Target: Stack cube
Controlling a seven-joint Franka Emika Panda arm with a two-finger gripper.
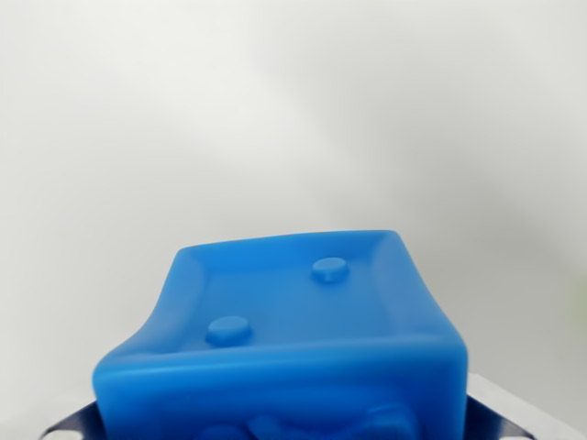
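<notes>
Just one cube in sight here: a blue cube (284, 339), sitting right up against the camera at the near, bottom edge of the wrist view and filling most of the lower half. Its far face has a recessed panel with a raised rim, and I count two small round studs on it, one toward the near left and one farther back toward the right. The face closest to the lens has some raised shapes too, but they're cut off by the frame edge, so I can't count them or say what they are.

On either side of the cube, at the very bottom corners, there's a bit of shiny metal poking out, one piece at the left and one at the right. Those look like the gripper (284, 426) fingers (69, 423), and the cube sits between them, apparently touching both, so it reads as clamped on the cube. The actual contact is mostly hidden though.

Everything beyond is a plain whitish surface (293, 119), blurry, with soft grey shading. A faint greenish smudge shows at the far right edge, too blurred to identify. No containers visible, no second cube.
</notes>
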